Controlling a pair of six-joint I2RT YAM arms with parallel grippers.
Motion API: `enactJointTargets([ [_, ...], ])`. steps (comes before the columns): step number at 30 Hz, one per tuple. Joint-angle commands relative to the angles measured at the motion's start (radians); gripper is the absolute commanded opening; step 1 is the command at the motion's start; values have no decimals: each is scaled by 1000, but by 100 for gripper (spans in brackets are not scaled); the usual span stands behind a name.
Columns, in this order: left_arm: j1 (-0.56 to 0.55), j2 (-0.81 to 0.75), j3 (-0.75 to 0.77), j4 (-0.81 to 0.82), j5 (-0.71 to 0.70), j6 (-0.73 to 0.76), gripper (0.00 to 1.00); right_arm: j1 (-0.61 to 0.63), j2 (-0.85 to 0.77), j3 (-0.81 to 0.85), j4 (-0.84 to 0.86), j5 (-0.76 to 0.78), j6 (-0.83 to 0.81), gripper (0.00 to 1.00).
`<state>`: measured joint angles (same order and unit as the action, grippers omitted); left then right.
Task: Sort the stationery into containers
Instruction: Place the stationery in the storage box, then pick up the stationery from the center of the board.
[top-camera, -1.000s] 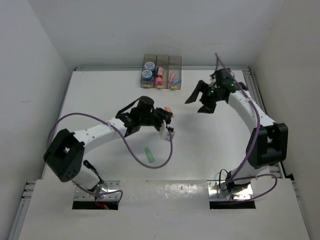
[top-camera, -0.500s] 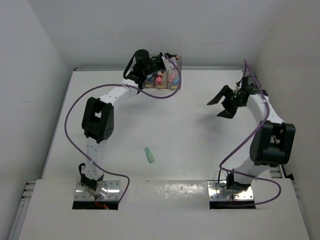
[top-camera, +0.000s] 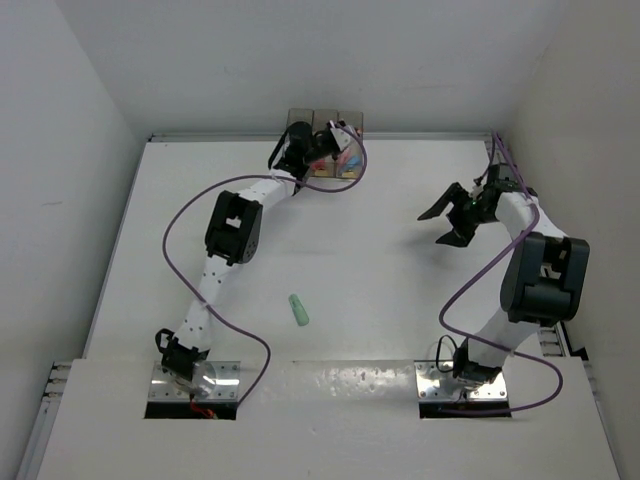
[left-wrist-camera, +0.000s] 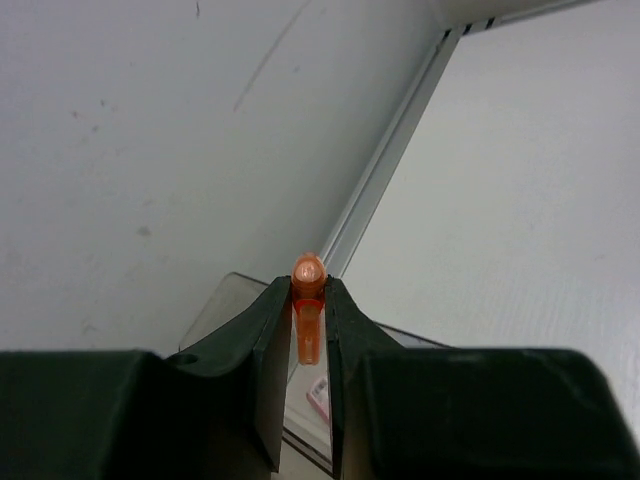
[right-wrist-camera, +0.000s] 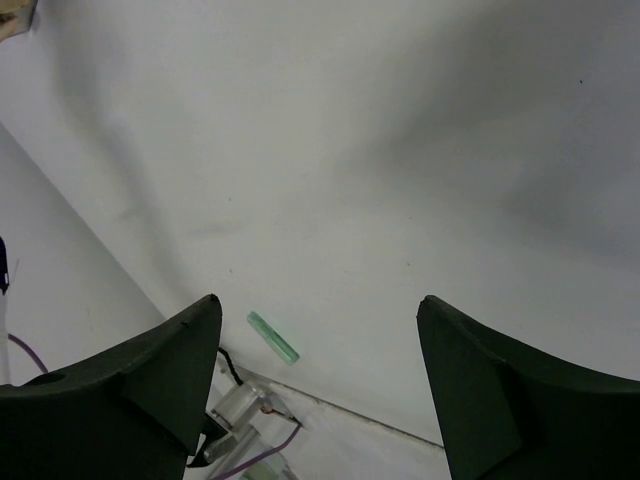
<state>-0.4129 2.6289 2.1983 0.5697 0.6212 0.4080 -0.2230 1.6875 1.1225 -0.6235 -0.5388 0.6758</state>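
Orange capsule (left-wrist-camera: 306, 272) pinched in left claw (left-wrist-camera: 307, 300) over the bins (top-camera: 296, 117); right claw (right-wrist-camera: 320, 305) spread wide.

No readable text or labels.

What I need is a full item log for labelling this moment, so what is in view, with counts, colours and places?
Bins: three joined, translucent grey-brown, far edge of the table, partly hidden by the left arm.
Orange capsule: one, held above the bins.
Green capsule: one, lying loose mid-table.
Pink piece: at least one, inside a bin; other contents are hidden.
Table: one, white.
Left gripper: black, shut on the orange capsule.
Right gripper: black, open and empty, over the table's right side.
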Motion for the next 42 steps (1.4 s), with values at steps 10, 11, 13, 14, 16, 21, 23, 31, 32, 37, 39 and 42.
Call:
enactJointTargets([
  [10, 34, 53, 64, 81, -35, -11, 58, -1, 24, 22, -11, -49, -24, 77],
  [11, 34, 34, 61, 79, -37, -17, 70, 2, 26, 25, -19, -49, -25, 77],
  [13, 34, 1, 40, 72, -25, -20, 95, 11, 24, 39, -39, -61, -39, 77],
  [14, 34, -48, 11, 61, -11, -26, 98, 14, 23, 45, -41, -64, -47, 77],
  [16, 36, -117, -43, 56, 8, -44, 98, 27, 17, 54, -56, -78, -82, 76],
  [21, 45, -462, -189, -343, 80, 24, 91, 63, -20, 56, -73, -118, -218, 72],
  [23, 52, -605, -221, -751, 149, 200, 85, 82, -45, 42, -94, -128, -284, 70],
  [31, 14, -1065, -772, -1579, 183, 876, 65, 106, -179, -90, -96, -125, -416, 69],
  [32, 7, -1104, -832, -1600, 183, 976, 65, 111, -204, -98, -97, -119, -439, 69],
  [37, -87, -1279, -1135, -1535, 127, 1150, 60, 114, -245, -157, -101, -99, -463, 69],
  [39, -134, -1279, -1179, -1542, 92, 1216, 58, 113, -259, -174, -102, -98, -464, 69],
  [42, -196, -1236, -1184, -1574, 46, 1330, 57, 105, -275, -194, -102, -92, -464, 69],
])
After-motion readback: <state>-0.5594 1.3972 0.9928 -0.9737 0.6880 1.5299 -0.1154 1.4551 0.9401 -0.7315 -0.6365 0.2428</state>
